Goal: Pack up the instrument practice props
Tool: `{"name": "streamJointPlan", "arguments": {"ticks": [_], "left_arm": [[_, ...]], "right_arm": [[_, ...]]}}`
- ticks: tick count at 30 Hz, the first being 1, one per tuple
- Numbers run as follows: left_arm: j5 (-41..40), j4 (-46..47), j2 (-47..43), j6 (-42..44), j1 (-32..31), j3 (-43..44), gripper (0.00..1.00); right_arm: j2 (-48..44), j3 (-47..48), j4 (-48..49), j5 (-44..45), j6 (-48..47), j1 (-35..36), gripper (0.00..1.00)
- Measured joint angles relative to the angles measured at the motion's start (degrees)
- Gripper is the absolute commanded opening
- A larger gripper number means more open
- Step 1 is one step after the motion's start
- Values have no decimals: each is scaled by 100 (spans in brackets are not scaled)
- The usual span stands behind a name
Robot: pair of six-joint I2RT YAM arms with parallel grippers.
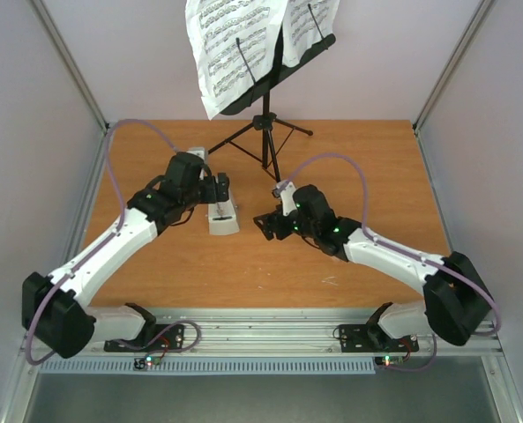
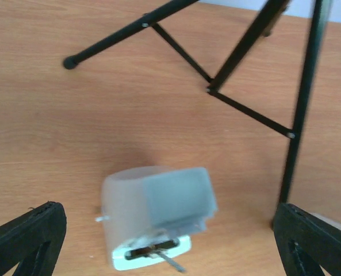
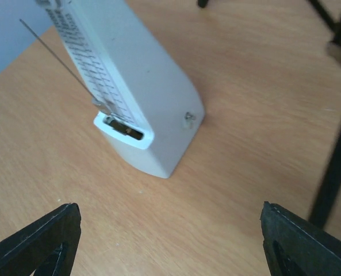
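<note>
Hovering over the small pale grey metronome (image 1: pixel 223 214) with the left hand (image 1: pixel 220 189), left fingers (image 2: pixel 26 241) spread wide and gripping nothing. Shows, in the left wrist view, the metronome between the two black fingers and clear of both, its blurred top towards the camera, its white base at the lower edge.

Finds the metronome upright on the wooden tabletop (image 1: pixel 332 264), left of centre, just in front of the black tripod music stand (image 1: pixel 265 132).

Aiming the right hand (image 1: pixel 268 226) at the metronome from the right, low over the tabletop, near it but not touching. Has the right fingers (image 3: pixel 35 241) wide apart as well, with only bare wood between them. Looks, in the right wrist view, onto the metronome's scale face, the thin pendulum rod (image 3: pixel 58 54) leaning out from it, and a small knob (image 3: pixel 188 118) on the side wall.

Finds the music stand at the far middle of the tabletop, legs splayed, its black desk (image 1: pixel 283 75) tilted and carrying the white printed sheet-music pages (image 1: pixel 235 48), one hanging past the desk's left edge.

Notes the metronome on the tabletop behind the left arm, partly hidden in the top view.
</note>
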Motion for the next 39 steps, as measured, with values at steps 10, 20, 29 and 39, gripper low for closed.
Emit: {"name": "streamJointPlan", "arguments": {"ticks": [10,20,29,39], "left_arm": [[-564,-341,763,85,-131,428,99],[-638,-361,1316,83,-197,728,83],[-892,-409,1600,116,-264,885,62],[-986,-518,1631,111,-321,942,48]], "right_arm": [[-693,-286,-308,621,33,-59,87],[-688,-459,-358,682,133,-59,87],[-688,-514,-393,728,140,-59,87],[-691,-540,-398,752,138,-59,87]]}}
